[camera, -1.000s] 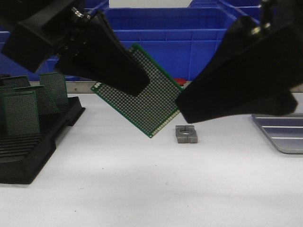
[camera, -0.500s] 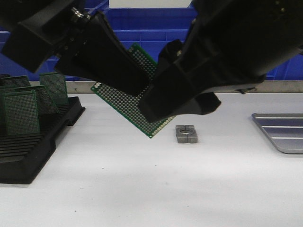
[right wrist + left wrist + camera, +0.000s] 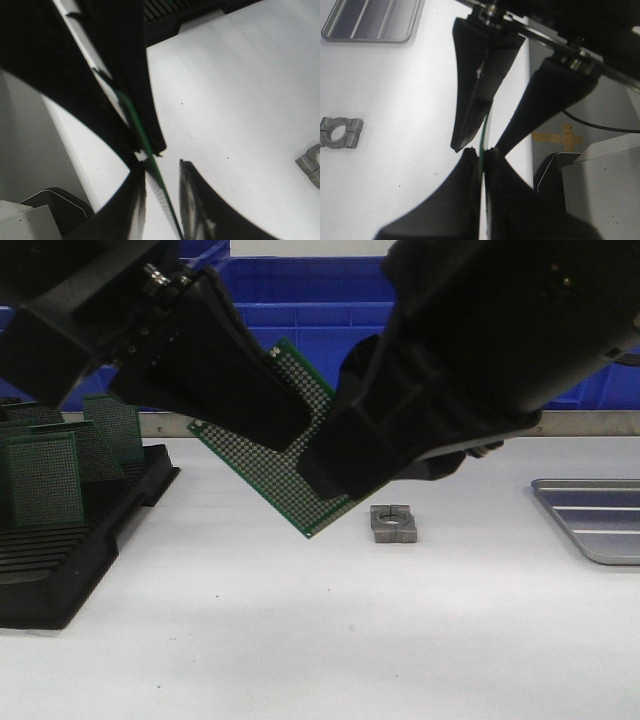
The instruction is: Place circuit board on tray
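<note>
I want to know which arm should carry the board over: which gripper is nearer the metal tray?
Right. The right gripper is at mid-table beside the circuit board, on the side toward the tray; the left gripper, clamping the board, sits farther left.

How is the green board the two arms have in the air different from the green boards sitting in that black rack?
The held circuit board is nearer the camera than the boards in the black rack. It hangs tilted on one corner above the table, gripped by the left gripper, with the right gripper around its edge; the rack boards stand upright in slots, untouched. All are green, dotted with holes.
</note>
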`<act>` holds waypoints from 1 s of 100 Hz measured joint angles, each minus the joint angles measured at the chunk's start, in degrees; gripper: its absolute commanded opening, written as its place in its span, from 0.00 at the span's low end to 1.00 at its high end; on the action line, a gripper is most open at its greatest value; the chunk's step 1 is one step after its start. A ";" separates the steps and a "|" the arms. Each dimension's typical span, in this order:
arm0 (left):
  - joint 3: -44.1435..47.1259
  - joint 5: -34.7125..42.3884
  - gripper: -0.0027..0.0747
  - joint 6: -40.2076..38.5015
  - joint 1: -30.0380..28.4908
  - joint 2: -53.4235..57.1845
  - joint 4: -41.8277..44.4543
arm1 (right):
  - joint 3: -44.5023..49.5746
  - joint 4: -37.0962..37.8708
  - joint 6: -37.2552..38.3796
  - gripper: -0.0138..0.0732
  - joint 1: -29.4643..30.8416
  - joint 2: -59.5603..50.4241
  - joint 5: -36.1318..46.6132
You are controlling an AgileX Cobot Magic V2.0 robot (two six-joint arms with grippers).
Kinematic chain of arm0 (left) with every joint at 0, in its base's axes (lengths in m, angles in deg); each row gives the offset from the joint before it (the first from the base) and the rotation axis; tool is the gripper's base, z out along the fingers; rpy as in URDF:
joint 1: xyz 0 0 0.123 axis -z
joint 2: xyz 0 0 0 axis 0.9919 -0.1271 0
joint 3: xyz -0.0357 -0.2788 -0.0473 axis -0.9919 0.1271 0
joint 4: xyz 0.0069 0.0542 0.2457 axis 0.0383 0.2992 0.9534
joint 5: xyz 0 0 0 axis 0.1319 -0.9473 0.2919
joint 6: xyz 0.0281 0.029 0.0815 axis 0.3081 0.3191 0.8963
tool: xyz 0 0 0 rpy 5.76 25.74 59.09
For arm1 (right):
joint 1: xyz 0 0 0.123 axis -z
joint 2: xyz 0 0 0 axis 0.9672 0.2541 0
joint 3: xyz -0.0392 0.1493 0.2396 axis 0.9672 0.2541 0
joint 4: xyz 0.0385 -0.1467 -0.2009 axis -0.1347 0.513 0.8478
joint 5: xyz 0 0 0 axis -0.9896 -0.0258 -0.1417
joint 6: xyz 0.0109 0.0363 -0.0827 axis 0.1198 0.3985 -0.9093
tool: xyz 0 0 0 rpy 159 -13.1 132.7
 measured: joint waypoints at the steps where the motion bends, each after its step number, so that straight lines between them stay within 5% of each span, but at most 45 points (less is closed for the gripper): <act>1: 0.00 0.00 0.07 0.00 0.00 0.00 0.00 | 0.00 0.00 0.00 0.02 0.00 0.00 0.00; 23: -1.05 1.03 0.61 -0.12 -0.24 -0.23 -1.16 | -0.02 -0.50 -0.08 0.02 -0.26 0.00 -0.24; 31: -1.73 1.03 0.71 -0.66 -0.39 -0.22 -1.55 | -0.13 -0.91 0.45 0.02 -0.11 0.00 -0.50; 62: -4.07 1.17 0.71 -0.96 -4.29 -0.22 -0.94 | -0.13 -7.36 0.86 0.02 4.15 0.00 -3.28; 100: -5.06 0.44 0.71 -1.07 -8.56 -0.05 -0.73 | -0.13 -16.19 0.91 0.02 33.37 0.37 -8.76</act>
